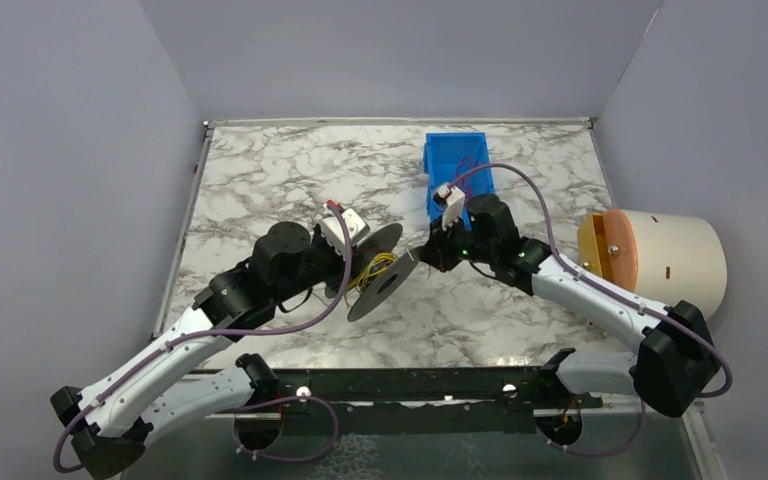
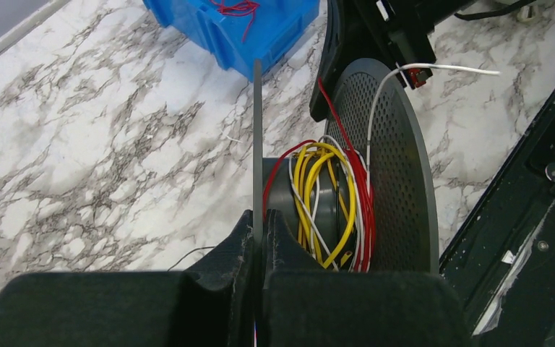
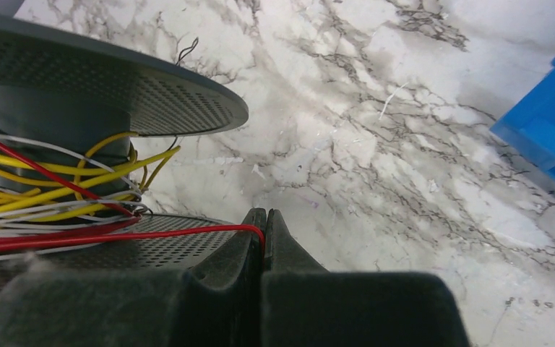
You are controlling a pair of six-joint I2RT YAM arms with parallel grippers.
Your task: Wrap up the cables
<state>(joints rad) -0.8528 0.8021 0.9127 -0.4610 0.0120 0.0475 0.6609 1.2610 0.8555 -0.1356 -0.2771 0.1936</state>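
A dark grey perforated spool [image 1: 385, 272] is held up over the middle of the marble table, with yellow, white and red cables [image 2: 329, 206] wound round its core. My left gripper [image 2: 258, 217] is shut on the thin rim of one spool flange [image 2: 257, 137]. My right gripper [image 3: 264, 220] is shut on a red cable [image 3: 152, 233] that runs from the spool over the other flange [image 3: 115, 253]. In the top view the right gripper [image 1: 430, 255] sits just right of the spool and the left gripper [image 1: 345, 250] just left of it.
A blue bin [image 1: 457, 170] with more red cable [image 2: 235, 9] stands behind the spool. A cream cylinder with an orange lid [image 1: 655, 260] lies at the right, off the table's edge. A black rail [image 1: 410, 385] runs along the near edge.
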